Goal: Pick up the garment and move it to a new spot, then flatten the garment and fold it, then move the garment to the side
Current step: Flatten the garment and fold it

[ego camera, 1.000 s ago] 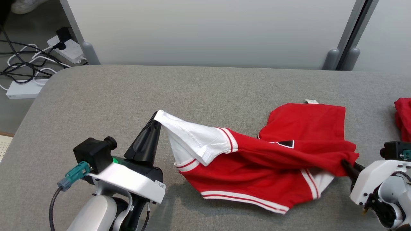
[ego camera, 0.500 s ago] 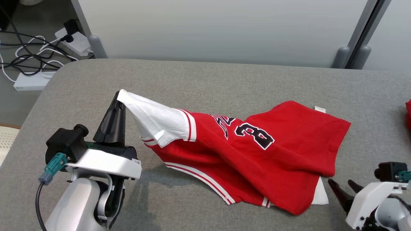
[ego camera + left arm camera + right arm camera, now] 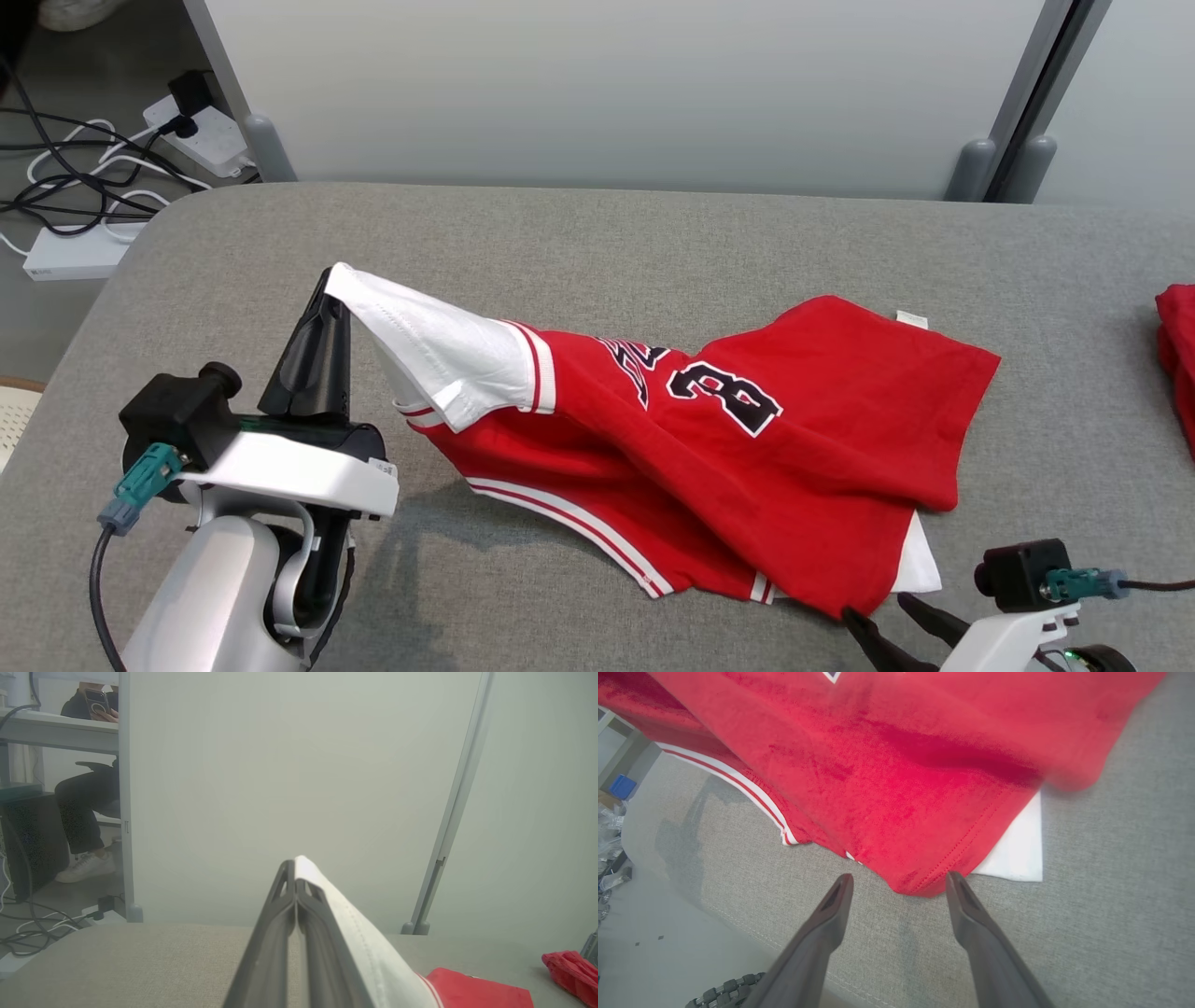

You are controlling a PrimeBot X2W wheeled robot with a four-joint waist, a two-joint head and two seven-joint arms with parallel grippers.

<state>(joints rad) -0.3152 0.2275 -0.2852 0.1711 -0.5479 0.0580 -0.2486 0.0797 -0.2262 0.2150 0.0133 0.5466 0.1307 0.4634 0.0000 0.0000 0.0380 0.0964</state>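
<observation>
The garment point(image 3: 747, 467) is a red jersey with white sleeves, white-and-red trim and a black number. It lies spread on the grey table point(image 3: 597, 252). My left gripper point(image 3: 334, 277) is shut on the tip of one white sleeve point(image 3: 439, 350) and holds it lifted at the garment's left end. The left wrist view shows the closed fingers point(image 3: 295, 862) with that sleeve point(image 3: 359, 956) draped down their right side. My right gripper point(image 3: 875, 607) stands open at the garment's near hem. In the right wrist view its tips point(image 3: 899, 877) flank the red hem corner point(image 3: 920, 877) without clamping it.
Another red cloth point(image 3: 1178, 355) lies at the table's right edge. Pale partition panels point(image 3: 597, 84) stand behind the table. Power strips and cables point(image 3: 84, 187) lie on the floor at far left. A seated person point(image 3: 88, 802) shows beyond the partition.
My right gripper has opened, let go of the garment's hem and drawn back toward the near edge. The red body dropped flat, its number now showing. My left gripper carried the sleeve leftward.
</observation>
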